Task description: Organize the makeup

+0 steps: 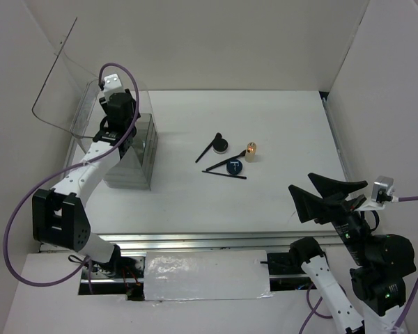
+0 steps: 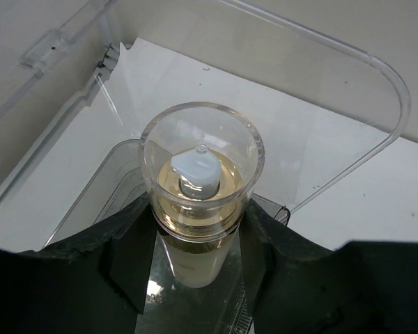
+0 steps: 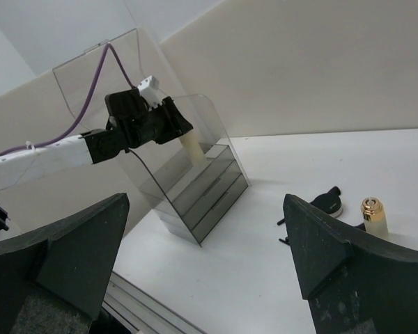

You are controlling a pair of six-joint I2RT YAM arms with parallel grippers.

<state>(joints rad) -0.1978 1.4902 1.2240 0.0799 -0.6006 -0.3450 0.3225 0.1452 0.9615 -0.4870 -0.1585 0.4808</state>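
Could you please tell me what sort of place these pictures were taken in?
Most likely a robotics lab test cell, not a home: a white table boxed in by plain white panels, two robot arms mounted along an aluminium rail, and a few makeup items laid out near a clear drawer organizer.

On white bench (image 1: 279, 202), far left: clear plastic box (image 1: 145, 149) with drawers, hinged lid (image 1: 59, 90) raised behind.

Inventory: one tall pale-yellow bottle (image 2: 200, 209), one short gold-capped bottle (image 1: 251, 150), two round compacts (black compact (image 1: 222, 147), dark blue compact (image 1: 235, 167)), apparently three thin black brushes (image 1: 206, 152), one clear box (image 1: 136, 156), two grippers (left gripper (image 2: 198, 240), right gripper (image 3: 203, 223)).
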